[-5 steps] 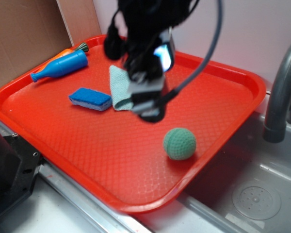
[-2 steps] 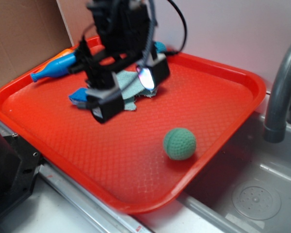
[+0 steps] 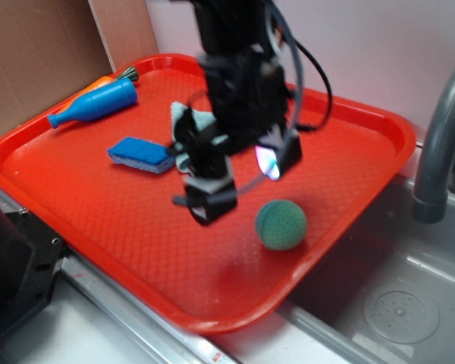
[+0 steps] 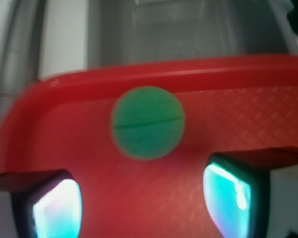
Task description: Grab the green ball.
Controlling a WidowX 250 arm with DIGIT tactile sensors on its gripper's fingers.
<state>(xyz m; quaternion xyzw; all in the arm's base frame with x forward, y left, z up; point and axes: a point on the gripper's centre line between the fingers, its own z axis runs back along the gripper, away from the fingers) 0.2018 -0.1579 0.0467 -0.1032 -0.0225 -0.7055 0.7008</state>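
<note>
On the red tray [image 3: 76, 189], near its front-right rim: one green ball [image 3: 281, 224], sea-green, dimpled surface, resting free on the tray floor; in the wrist view the ball [image 4: 147, 129] sits centred ahead of the tool, a dark seam line across its middle, the tray rim just behind it. Above the tray, just left of the ball: the gripper [image 3: 241, 182], black, tilted, jaws spread wide with nothing between them; fingertips [image 4: 57, 208] flank the lower edge of the wrist view, ball clear of both. Toward the tray's back-left: one blue sponge [image 3: 141, 155], flat; one pale teal cloth [image 3: 183, 125], partly hidden behind the arm; one blue bottle [image 3: 95, 102], lying on its side near the back-left rim. Right of the tray: grey faucet [image 3: 440, 144] over a metal sink [image 3: 398, 303].
</note>
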